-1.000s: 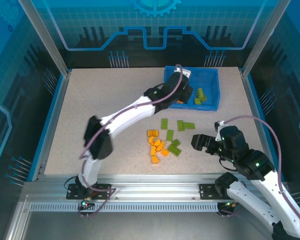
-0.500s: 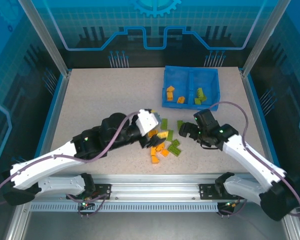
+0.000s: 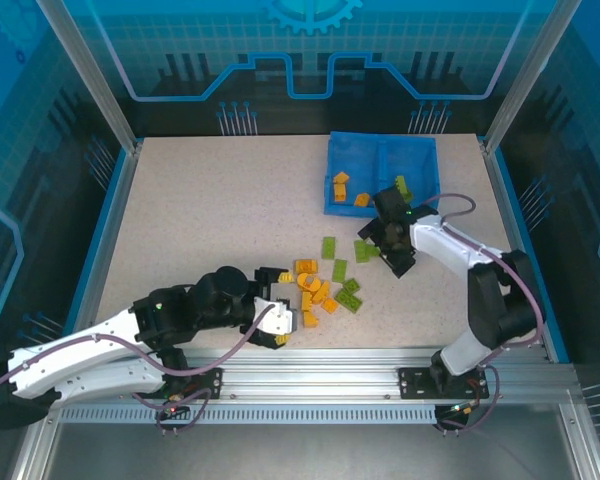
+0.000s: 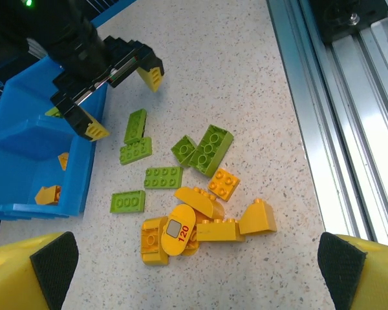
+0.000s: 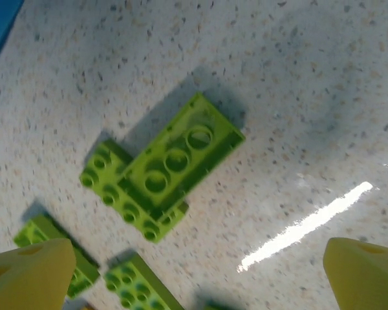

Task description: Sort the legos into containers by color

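Loose legos lie mid-table: an orange cluster (image 3: 311, 291) (image 4: 200, 226) and lime-green ones (image 3: 345, 285) (image 4: 163, 177) beside it. The blue containers tray (image 3: 380, 150) (image 4: 22, 145) stands at the back right, with orange bricks (image 3: 341, 187) in its left compartment and green ones (image 3: 401, 187) in its right. My left gripper (image 3: 285, 309) (image 4: 194, 278) stands open just left of the orange cluster, nothing between its fingers. My right gripper (image 3: 382, 249) (image 4: 123, 103) (image 5: 200, 278) hangs open over two stacked green bricks (image 5: 161, 168) (image 3: 365, 250), holding nothing.
The metal rail (image 3: 310, 385) (image 4: 349, 97) runs along the near table edge, close to the left arm. Blue side walls (image 3: 105, 240) border the speckled table (image 3: 200, 220). The tray's front wall (image 3: 355, 211) is just behind the right gripper.
My left arm left the tray, passed over the pile, then drew back to its near-left side, jaws opening wide. My right arm turned and came down to the green bricks below the tray.
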Action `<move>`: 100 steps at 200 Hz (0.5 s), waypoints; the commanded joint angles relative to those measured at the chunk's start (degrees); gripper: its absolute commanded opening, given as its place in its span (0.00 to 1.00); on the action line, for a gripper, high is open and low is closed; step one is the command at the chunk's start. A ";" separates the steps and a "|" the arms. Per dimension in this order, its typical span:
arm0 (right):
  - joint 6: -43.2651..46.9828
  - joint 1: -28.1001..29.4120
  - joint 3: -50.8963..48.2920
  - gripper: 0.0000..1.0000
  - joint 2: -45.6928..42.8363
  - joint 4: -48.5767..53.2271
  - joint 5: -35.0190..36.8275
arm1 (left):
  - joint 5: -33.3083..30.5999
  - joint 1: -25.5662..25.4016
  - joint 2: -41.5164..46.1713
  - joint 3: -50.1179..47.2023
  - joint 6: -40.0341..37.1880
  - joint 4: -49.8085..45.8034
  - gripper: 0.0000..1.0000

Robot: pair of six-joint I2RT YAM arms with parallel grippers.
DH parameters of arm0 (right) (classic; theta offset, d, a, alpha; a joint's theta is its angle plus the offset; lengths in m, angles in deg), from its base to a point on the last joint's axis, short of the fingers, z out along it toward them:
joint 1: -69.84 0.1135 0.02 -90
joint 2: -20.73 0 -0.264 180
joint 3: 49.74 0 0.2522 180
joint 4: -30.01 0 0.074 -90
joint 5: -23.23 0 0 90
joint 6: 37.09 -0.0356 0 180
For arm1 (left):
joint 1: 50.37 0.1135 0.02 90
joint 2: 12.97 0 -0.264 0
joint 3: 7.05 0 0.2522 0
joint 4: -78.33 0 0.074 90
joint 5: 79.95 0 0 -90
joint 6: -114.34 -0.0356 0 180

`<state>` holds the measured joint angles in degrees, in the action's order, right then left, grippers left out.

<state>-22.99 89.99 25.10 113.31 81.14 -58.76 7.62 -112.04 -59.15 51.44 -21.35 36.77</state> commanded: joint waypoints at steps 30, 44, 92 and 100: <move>-4.52 -2.71 5.22 0.90 9.51 -1.55 -1.66 | 2.71 -0.20 0.53 -2.25 -4.07 -1.38 0.99; -5.20 -2.70 5.54 0.83 11.25 -1.98 -2.46 | 2.56 -0.21 0.50 -2.64 -4.42 -1.41 0.99; -6.16 -3.10 3.31 0.53 11.87 -1.06 -0.26 | 4.34 -0.19 1.03 -4.01 -6.41 -0.96 0.99; -6.27 -3.24 2.30 0.46 11.00 -1.08 0.45 | 4.54 -0.21 1.25 -4.35 -6.69 -0.62 0.99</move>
<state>-27.86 87.67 29.21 125.28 79.45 -60.05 9.32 -112.04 -59.06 48.30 -25.74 36.14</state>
